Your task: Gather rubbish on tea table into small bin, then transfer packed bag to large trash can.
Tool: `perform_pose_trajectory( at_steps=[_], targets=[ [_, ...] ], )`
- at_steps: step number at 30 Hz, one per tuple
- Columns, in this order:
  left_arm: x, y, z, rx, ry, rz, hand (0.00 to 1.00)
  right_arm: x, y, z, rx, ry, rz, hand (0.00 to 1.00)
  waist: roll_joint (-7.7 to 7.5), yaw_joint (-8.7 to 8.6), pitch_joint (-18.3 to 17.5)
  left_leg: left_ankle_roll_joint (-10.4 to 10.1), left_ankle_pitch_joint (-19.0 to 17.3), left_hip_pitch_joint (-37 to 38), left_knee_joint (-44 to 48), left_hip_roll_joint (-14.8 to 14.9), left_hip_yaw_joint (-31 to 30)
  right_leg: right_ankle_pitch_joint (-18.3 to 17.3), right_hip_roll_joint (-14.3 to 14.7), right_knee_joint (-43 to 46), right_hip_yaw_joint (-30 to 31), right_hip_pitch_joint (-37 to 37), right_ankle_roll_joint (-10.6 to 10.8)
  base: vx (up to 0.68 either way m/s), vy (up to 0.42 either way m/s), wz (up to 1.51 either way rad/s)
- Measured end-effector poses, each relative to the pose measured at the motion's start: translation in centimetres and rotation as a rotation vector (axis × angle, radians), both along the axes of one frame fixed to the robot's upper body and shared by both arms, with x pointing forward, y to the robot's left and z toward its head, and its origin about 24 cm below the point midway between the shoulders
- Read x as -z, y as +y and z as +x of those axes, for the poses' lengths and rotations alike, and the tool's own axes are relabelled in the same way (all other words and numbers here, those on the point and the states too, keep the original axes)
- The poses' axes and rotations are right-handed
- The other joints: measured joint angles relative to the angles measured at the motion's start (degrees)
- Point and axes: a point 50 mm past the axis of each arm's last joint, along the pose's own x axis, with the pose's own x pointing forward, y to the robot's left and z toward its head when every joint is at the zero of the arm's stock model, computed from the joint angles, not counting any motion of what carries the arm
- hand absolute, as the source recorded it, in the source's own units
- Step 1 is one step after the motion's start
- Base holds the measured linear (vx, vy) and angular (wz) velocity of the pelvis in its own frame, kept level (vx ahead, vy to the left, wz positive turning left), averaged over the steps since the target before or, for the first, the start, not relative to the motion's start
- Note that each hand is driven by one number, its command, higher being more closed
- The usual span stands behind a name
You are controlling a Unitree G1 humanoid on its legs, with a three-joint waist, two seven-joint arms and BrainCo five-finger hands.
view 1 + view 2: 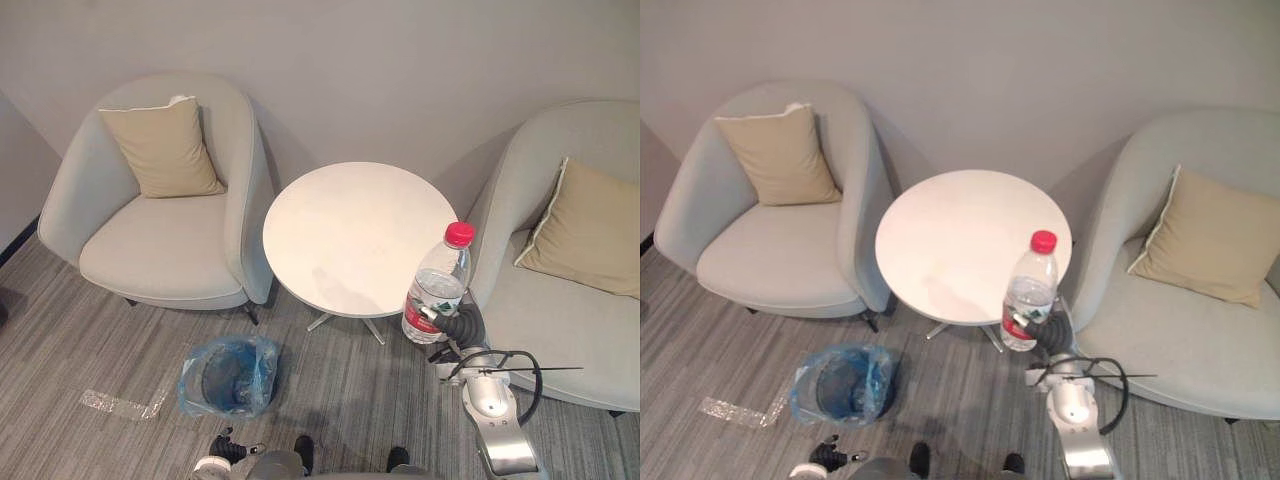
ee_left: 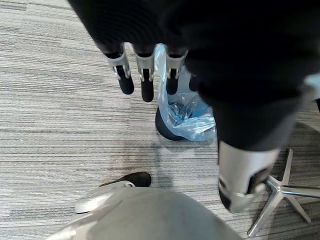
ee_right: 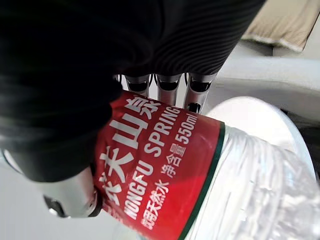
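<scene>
While right hand (image 1: 457, 325) clamps water bottle (image 1: 437, 282), left wrist view shows left hand (image 2: 146, 70) straight-fingered beside bin (image 2: 169, 131)

**Soft, even room light all round**

Bright, diffuse light from overhead: the white tea table (image 1: 350, 230) glows pale. A gentle shadow pools on the carpet (image 1: 100, 330) beneath it, and the left armchair (image 1: 160, 255) throws soft shade on the far wall (image 1: 380, 70). Small glints on the bottle (image 1: 436, 285) and blue bin bag (image 2: 187, 112).
</scene>
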Motion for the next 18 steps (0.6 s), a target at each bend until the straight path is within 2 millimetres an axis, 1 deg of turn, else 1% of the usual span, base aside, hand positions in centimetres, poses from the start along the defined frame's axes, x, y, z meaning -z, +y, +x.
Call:
perform_pose_trajectory(
  at_steps=[1, 2, 3, 4, 5, 6, 7, 8, 9, 10, 11, 12, 14, 15, 17, 18],
  targets=[
    [0.0, -0.1, -0.1, -0.001, 0.001, -0.002, 0.00, 0.3, 0.0, 0.0, 0.001, 0.013, 0.001, 1.00, 0.54, 0.20, -0.2, 0.1, 0.4, -1.6, 0.9, 0.2, -0.4, -1.0, 0.0, 2.3, -1.1, -1.3, -0.1, -0.04, -0.009, 0.37],
    [0.1, -0.1, -0.1, -0.001, 0.002, -0.003, 0.00, 0.4, 0.0, 0.0, 0.002, 0.018, 0.001, 1.00, 0.67, 0.18, -0.3, 0.0, 0.6, -2.0, 0.9, 0.3, -0.7, -1.6, -0.1, 3.3, -1.5, -1.9, -0.3, -0.07, -0.019, 0.46],
    [0.0, -0.2, -0.2, -0.003, -0.001, -0.005, 0.00, 0.7, 0.0, 0.1, 0.005, 0.030, 0.002, 1.00, 0.77, 0.20, -0.4, 0.5, 1.0, -2.6, 0.4, 0.4, -0.7, -2.4, -0.2, 4.7, -2.5, -2.6, -0.5, -0.08, -0.025, 0.37],
    [0.0, -0.2, -0.1, -0.003, -0.004, -0.006, 0.00, 0.9, -0.1, 0.1, 0.011, 0.041, 0.003, 1.00, 0.81, 0.15, -0.4, 2.7, 0.1, -2.7, -0.6, 0.6, 0.1, -2.7, -0.3, 5.1, -3.6, -2.6, -0.6, -0.12, -0.047, 0.45],
    [0.0, -0.1, 0.0, -0.006, -0.003, -0.003, 0.00, 1.1, -0.1, 0.1, 0.018, 0.052, 0.007, 1.00, 0.64, 0.08, -0.6, 6.1, -1.4, -2.5, -1.8, 1.4, 4.7, -2.8, -0.9, 5.2, -5.1, -2.5, -0.7, -0.08, -0.041, 0.77],
    [0.0, 0.0, 0.0, 0.001, 0.001, 0.004, 0.00, 1.0, -0.2, 0.1, 0.031, 0.042, 0.006, 1.00, 0.20, -0.97, -1.2, 7.9, -2.6, -2.4, -4.3, 2.1, 10.1, -2.8, -2.0, 4.3, -7.5, -2.5, -0.7, -0.04, -0.005, 1.01],
    [-0.1, -0.1, 0.3, 0.015, -0.003, 0.008, 0.00, 0.9, -0.4, 0.1, 0.047, 0.034, 0.006, 1.00, -0.30, -2.12, -1.5, 6.8, -2.3, -2.3, -4.7, 2.8, 13.8, -2.2, -3.1, 3.5, -9.6, -2.5, -1.1, 0.03, 0.087, 1.23],
    [-0.1, -0.4, 0.7, 0.040, -0.008, 0.011, 0.00, 0.8, -0.8, 0.1, 0.070, 0.032, 0.000, 1.00, 0.70, -2.88, -1.5, 5.8, -1.5, -3.3, -3.5, 4.8, 19.2, -1.8, -3.3, 3.9, -12.6, -2.4, -0.6, 0.02, 0.098, 1.19],
    [-0.1, -0.9, 0.8, 0.055, -0.007, 0.005, 0.00, 0.9, -1.5, 0.0, 0.095, 0.038, -0.010, 1.00, 2.12, -3.43, -1.7, 3.8, 1.9, -3.4, -4.2, 6.3, 21.1, -2.6, -2.4, 4.9, -13.8, -2.2, -0.2, 0.02, 0.134, 1.09],
    [-0.1, -1.4, 0.8, 0.071, -0.011, -0.001, 0.00, 1.1, -1.8, 0.0, 0.120, 0.047, -0.011, 1.00, 2.91, -3.35, -1.4, -0.4, 7.3, -2.1, -7.1, 6.4, 20.2, -3.3, -2.1, 5.8, -15.1, -1.3, 0.2, 0.00, 0.082, 0.88],
    [-0.1, -1.3, 0.9, 0.080, -0.014, 0.005, 0.00, 1.3, -1.7, 0.0, 0.128, 0.056, -0.003, 1.00, 2.45, -3.28, -1.4, -0.1, 8.4, -1.1, -9.0, 5.6, 19.0, -3.3, -2.4, 6.0, -15.8, -0.6, 0.3, 0.02, 0.110, 0.61],
    [-0.2, -1.1, 1.0, 0.089, -0.022, 0.014, 0.00, 1.6, -1.3, 0.0, 0.121, 0.064, 0.010, 1.00, 1.97, -2.98, -1.3, 0.0, 9.1, -0.1, -11.0, 4.8, 18.0, -3.7, -3.0, 6.3, -16.1, -0.1, 0.8, 0.02, 0.081, 0.40],
    [-0.5, -0.7, 1.3, 0.103, -0.036, 0.028, 0.00, 1.9, -0.2, 0.4, 0.103, 0.072, 0.043, 1.00, 0.81, -2.21, -0.6, 0.3, 9.2, 0.4, -11.5, 3.8, 17.9, -4.0, -3.9, 6.6, -16.1, 0.2, 1.4, 0.02, 0.086, 0.14],
    [-0.5, -0.4, 1.3, 0.104, -0.039, 0.032, 0.00, 2.2, 0.5, 0.6, 0.079, 0.083, 0.053, 1.00, 0.49, -1.79, -0.4, 0.7, 9.0, 0.5, -11.5, 3.4, 17.9, -4.3, -4.6, 7.2, -16.0, 0.1, 1.6, 0.02, 0.088, 0.05],
    [-0.5, -0.2, 1.3, 0.105, -0.040, 0.037, 0.00, 2.8, 1.7, 1.0, 0.044, 0.110, 0.067, 1.00, -0.07, -1.48, 0.0, 1.5, 7.6, 0.9, -11.5, 1.7, 18.1, -6.8, -7.4, 11.5, -15.5, -1.2, 2.5, 0.05, 0.152, 0.05],
    [-0.5, -0.1, 1.2, 0.104, -0.040, 0.040, 0.00, 3.2, 2.2, 1.0, 0.023, 0.131, 0.070, 1.00, -0.82, -1.29, 0.5, 1.9, 6.9, 1.7, -11.3, 0.3, 18.3, -8.7, -10.1, 15.0, -14.8, -2.0, 2.9, 0.08, 0.175, 0.05]
  ],
)
